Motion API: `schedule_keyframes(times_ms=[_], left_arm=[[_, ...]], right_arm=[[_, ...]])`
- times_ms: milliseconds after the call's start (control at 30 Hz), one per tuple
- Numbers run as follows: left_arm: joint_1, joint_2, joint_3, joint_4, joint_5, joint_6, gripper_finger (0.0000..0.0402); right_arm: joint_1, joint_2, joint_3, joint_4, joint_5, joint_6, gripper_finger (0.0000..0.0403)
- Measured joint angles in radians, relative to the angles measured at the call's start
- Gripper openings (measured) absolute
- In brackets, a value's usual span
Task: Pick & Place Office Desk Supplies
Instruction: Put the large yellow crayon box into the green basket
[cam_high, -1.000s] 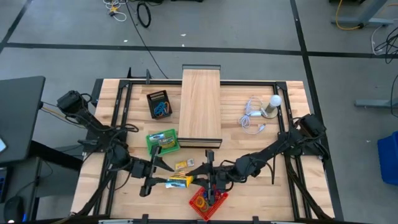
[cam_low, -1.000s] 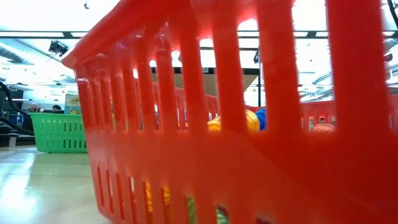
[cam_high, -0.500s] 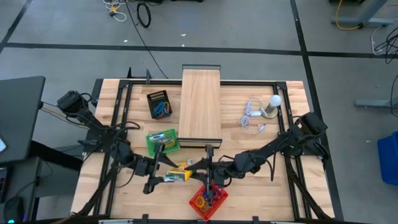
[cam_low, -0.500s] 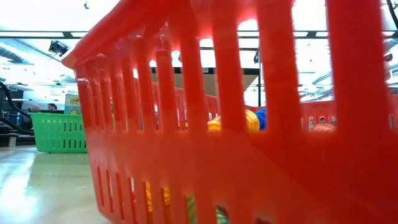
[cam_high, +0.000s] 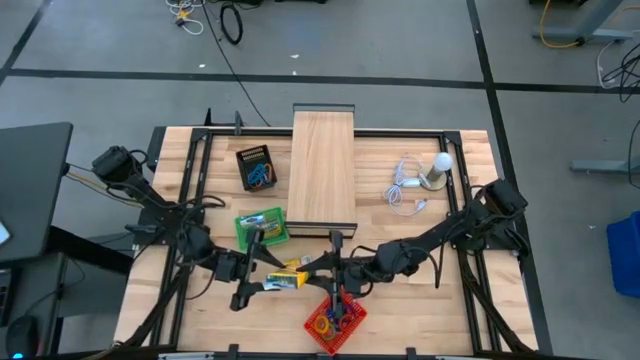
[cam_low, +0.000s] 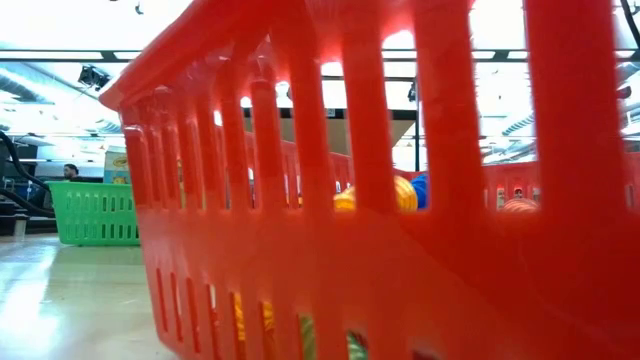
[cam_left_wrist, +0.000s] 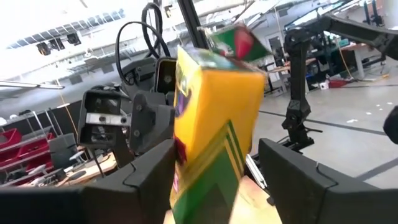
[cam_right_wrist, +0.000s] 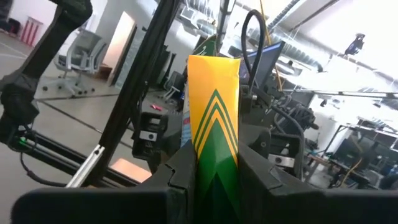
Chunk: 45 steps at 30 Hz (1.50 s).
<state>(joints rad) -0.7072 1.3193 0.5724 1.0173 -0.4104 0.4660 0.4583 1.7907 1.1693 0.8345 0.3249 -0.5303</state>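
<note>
High view shows your two arms meeting over the near middle of the wooden slatted table (cam_high: 420, 300), passing one yellow-and-green cardboard crayon box (cam_high: 290, 281) between them. Your right gripper (cam_right_wrist: 214, 177) is clenched on one end of that box: in the right wrist view its two dark fingers press flat against both faces, the box standing straight out between the jaws. Your left gripper (cam_left_wrist: 214, 177) is spread; in the left wrist view the box's other end sits in the gap with daylight on either side of it. I judge this a handover, with the right hold about to be released so that the left arm carries the box alone. A red slotted plastic basket (cam_high: 334, 325) holding coloured loops lies just beyond the right jaws. A green slotted basket (cam_high: 261, 227) sits just beside the left jaws.
</note>
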Motion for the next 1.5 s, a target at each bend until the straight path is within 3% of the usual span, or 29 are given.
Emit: schedule_keyframes(times_ms=[500, 733, 967, 1033, 1233, 1400, 1500], left_arm=[[0.033, 0.001, 0.000, 0.035, -0.014, 0.012, 0.0146], [0.031, 0.002, 0.000, 0.029, -0.028, 0.031, 0.0145], [0.028, 0.003, 0.000, 0.008, -0.052, 0.020, 0.0112], [0.026, 0.003, 0.000, -0.005, -0.065, 0.020, 0.0112], [0.019, 0.002, 0.000, -0.042, -0.098, -0.003, 0.0112], [-0.019, -0.003, 0.000, -0.091, -0.191, -0.005, 0.0112], [-0.057, -0.026, 0.000, -0.142, -0.263, -0.015, 0.0112]], right_arm=[[-0.029, 0.009, 0.000, -0.029, -0.049, 0.041, 0.0076], [-0.029, 0.009, 0.000, -0.058, -0.057, 0.044, 0.0077], [-0.018, 0.001, 0.000, -0.140, 0.011, 0.103, 0.0228], [-0.019, -0.008, 0.000, -0.174, 0.019, 0.124, 0.0255], [0.015, -0.039, 0.000, -0.275, 0.043, 0.129, 0.0271], [0.059, -0.088, 0.001, -0.427, 0.140, 0.139, 0.0273], [0.078, -0.107, 0.001, -0.557, 0.146, 0.196, 0.0273]])
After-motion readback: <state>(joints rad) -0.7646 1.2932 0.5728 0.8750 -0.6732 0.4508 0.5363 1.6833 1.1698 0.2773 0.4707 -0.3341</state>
